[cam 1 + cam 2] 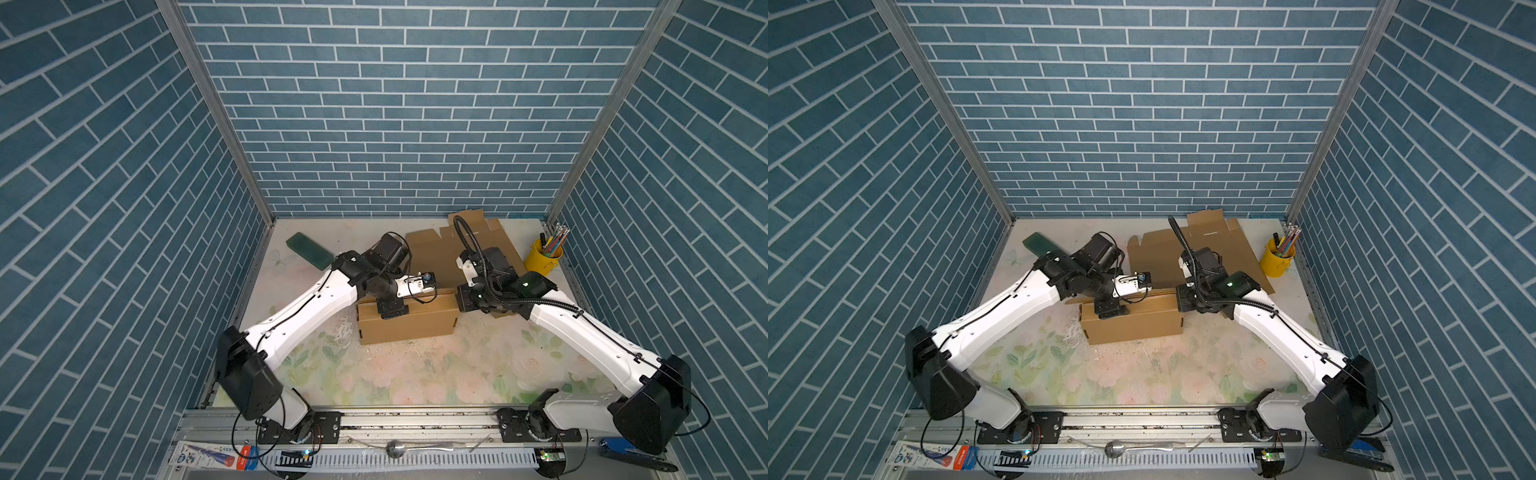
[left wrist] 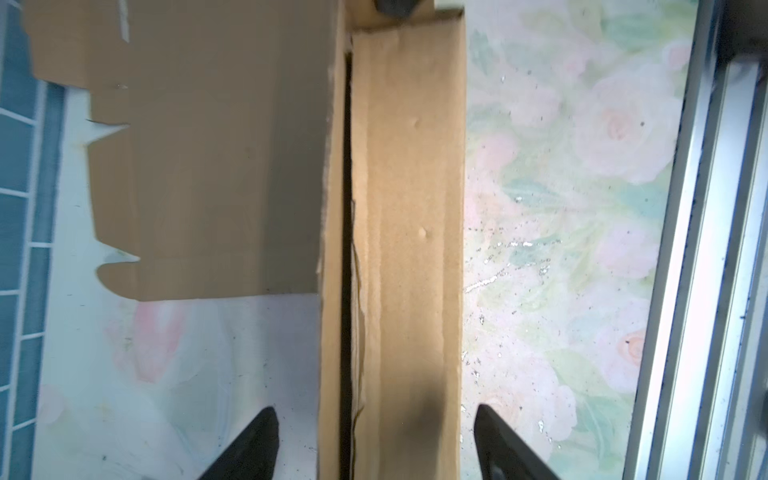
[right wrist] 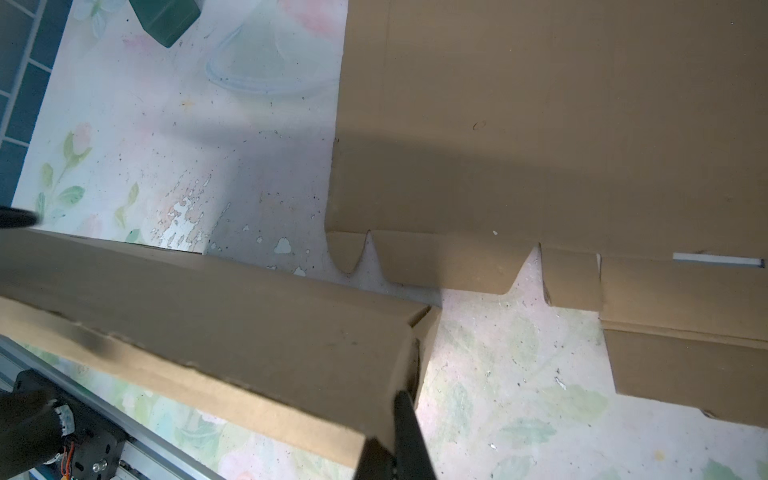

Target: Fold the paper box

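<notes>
The paper box is brown cardboard. Its long front side is folded up into a narrow upright wall. The rest lies flat behind as a notched sheet. My left gripper hangs over the wall's left part. It is open, one finger on each side of the wall's top and neither touching it. My right gripper is shut, its tips against the wall's right end.
A dark green block lies at the back left. A yellow cup of pencils stands at the back right. Blue brick walls close three sides. A metal rail with a spoon runs along the front.
</notes>
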